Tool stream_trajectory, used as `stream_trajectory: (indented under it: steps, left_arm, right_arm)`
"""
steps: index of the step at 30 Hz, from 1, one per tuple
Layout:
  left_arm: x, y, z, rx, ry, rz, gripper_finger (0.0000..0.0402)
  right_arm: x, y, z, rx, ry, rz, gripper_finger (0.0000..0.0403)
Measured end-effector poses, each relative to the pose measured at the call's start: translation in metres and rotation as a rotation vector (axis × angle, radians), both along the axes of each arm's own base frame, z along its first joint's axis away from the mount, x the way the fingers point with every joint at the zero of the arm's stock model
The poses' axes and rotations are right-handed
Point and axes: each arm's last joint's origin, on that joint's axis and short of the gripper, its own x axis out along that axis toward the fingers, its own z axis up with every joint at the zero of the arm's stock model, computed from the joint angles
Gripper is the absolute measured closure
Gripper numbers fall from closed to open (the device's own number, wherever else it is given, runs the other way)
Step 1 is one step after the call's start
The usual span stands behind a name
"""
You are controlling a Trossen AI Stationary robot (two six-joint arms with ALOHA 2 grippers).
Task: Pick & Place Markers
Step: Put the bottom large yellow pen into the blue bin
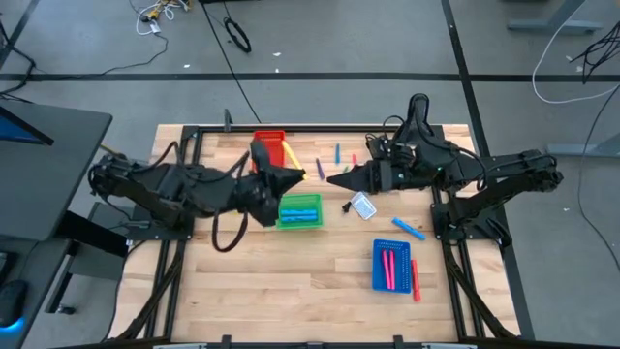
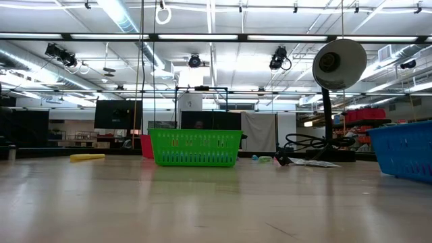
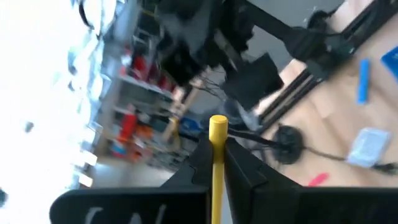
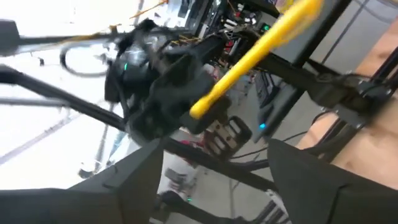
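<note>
Yellow marker sits clamped in left tool; right tool gapes open.

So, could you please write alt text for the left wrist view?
The left gripper is shut on a yellow marker that stands up between its dark fingers. Beyond lie the wooden table, a blue marker and a small card.

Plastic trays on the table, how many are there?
3: red tray at the table's upper edge in the high view, green tray mid-table, blue tray lower right. The arms may hide others.
</note>
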Motion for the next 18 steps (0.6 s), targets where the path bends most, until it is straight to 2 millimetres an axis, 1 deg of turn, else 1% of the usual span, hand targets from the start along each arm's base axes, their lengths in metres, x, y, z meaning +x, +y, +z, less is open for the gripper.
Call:
stream_trajectory:
  steps: [3, 6, 11, 18]
  left_arm:
    - [0.005, -0.01, 0.0, 0.128, 0.021, -0.027, 0.0383]
    - [0.011, -0.016, -0.002, 0.237, 0.051, -0.037, 0.0383]
    - [0.022, -0.021, -0.009, 0.392, 0.119, -0.04, 0.0383]
    - [0.039, -0.029, -0.02, 0.515, 0.172, -0.063, 0.0383]
  right_arm:
    - [0.0, -0.004, 0.002, 0.093, -0.012, -0.003, 0.0109]
    - [0.0, -0.007, 0.005, 0.137, -0.039, -0.009, 0.0108]
    - [0.001, -0.012, 0.01, 0.212, -0.092, -0.009, 0.0108]
    - [0.013, -0.011, 0.003, 0.273, -0.079, 0.031, 0.0108]
